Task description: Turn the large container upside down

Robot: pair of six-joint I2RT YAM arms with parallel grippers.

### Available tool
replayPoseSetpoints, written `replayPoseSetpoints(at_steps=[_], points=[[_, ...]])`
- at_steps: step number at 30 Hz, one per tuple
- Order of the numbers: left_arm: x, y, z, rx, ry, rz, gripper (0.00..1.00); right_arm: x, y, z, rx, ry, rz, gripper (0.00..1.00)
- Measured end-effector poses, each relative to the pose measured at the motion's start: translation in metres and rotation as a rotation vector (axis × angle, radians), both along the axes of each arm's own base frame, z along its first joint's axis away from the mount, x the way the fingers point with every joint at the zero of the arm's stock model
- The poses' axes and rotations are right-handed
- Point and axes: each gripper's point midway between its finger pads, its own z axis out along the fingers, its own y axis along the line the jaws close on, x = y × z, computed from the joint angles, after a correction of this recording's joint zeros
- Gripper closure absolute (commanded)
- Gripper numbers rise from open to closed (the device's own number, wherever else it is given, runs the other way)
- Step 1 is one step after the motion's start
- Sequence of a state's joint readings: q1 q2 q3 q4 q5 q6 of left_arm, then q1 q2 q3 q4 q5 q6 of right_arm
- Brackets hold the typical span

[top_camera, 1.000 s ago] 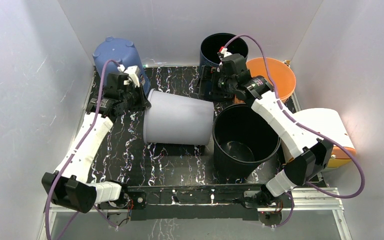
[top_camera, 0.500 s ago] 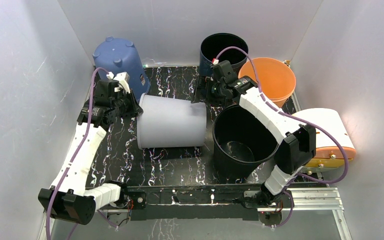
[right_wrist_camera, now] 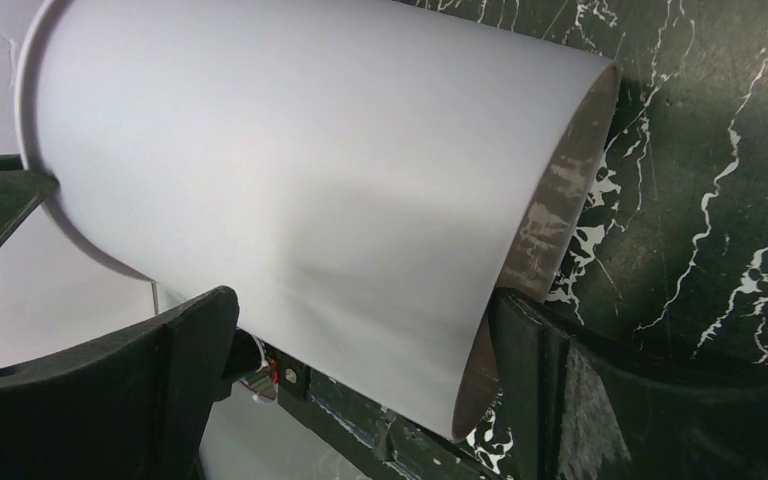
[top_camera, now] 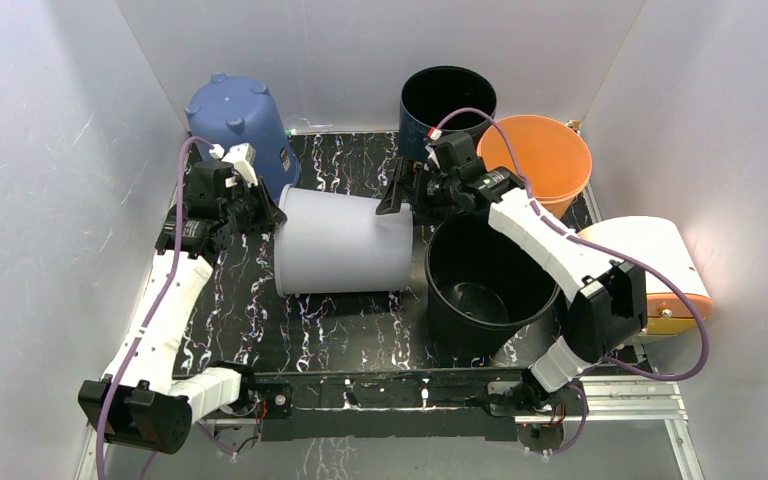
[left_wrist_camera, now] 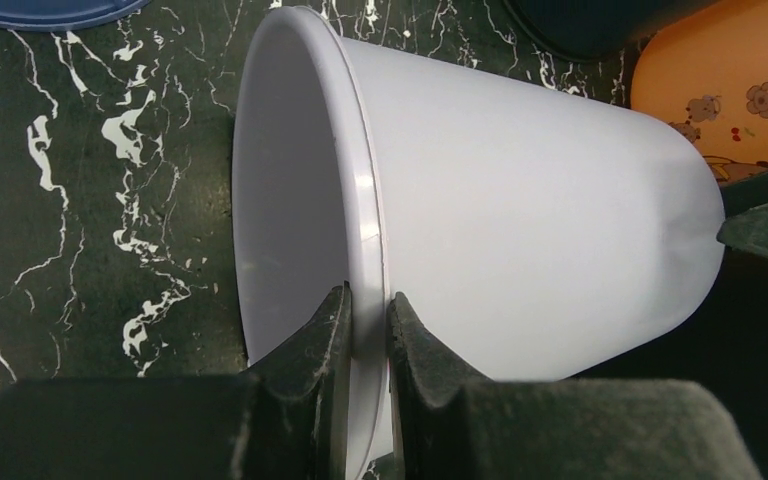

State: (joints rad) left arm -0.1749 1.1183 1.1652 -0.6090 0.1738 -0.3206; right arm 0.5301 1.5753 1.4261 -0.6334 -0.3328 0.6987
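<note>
The large white container [top_camera: 340, 245] lies on its side on the black marbled table [top_camera: 350, 335], mouth to the left, base to the right. My left gripper [top_camera: 265, 213] is shut on its rim; in the left wrist view the fingers [left_wrist_camera: 325, 335] pinch the rim [left_wrist_camera: 368, 310], one inside and one outside the container [left_wrist_camera: 520, 200]. My right gripper [top_camera: 400, 195] is wide open at the base end. In the right wrist view its jaws [right_wrist_camera: 360, 310] straddle the container's [right_wrist_camera: 310, 150] base corner, one finger beside the base, one over the side wall.
An upside-down blue bucket [top_camera: 235, 115] stands at the back left. A dark upright bucket [top_camera: 447, 100] and an orange basin [top_camera: 545, 155] are at the back. A big black bucket [top_camera: 485, 275] stands right next to the white container's base. A white-and-orange object [top_camera: 650, 270] lies far right.
The white container shifted left and straightened with my left gripper on its rim. My right gripper moved from the dark bucket down-left to the container's base.
</note>
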Motion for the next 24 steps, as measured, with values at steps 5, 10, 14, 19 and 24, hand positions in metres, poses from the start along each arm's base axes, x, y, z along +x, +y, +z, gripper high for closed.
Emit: replayPoseSetpoints(at_steps=[5,10,14,19,24], points=[[0.009,-0.007,0.001,-0.055,-0.009,-0.011,1.00,0.002,-0.004,0.015,-0.010,-0.034,0.021,0.05],[0.026,-0.012,0.001,-0.091,-0.027,-0.016,1.00,0.006,-0.009,0.020,-0.004,-0.040,0.003,0.04],[0.035,-0.014,0.001,-0.112,-0.037,-0.024,1.00,0.010,-0.012,0.034,-0.004,-0.062,-0.011,0.03],[0.046,-0.017,-0.002,-0.144,-0.039,-0.024,1.00,0.020,-0.015,0.071,0.019,-0.133,-0.032,0.03],[0.053,-0.023,-0.011,-0.198,-0.023,-0.020,1.00,0.026,-0.018,0.102,0.043,-0.206,-0.055,0.03]])
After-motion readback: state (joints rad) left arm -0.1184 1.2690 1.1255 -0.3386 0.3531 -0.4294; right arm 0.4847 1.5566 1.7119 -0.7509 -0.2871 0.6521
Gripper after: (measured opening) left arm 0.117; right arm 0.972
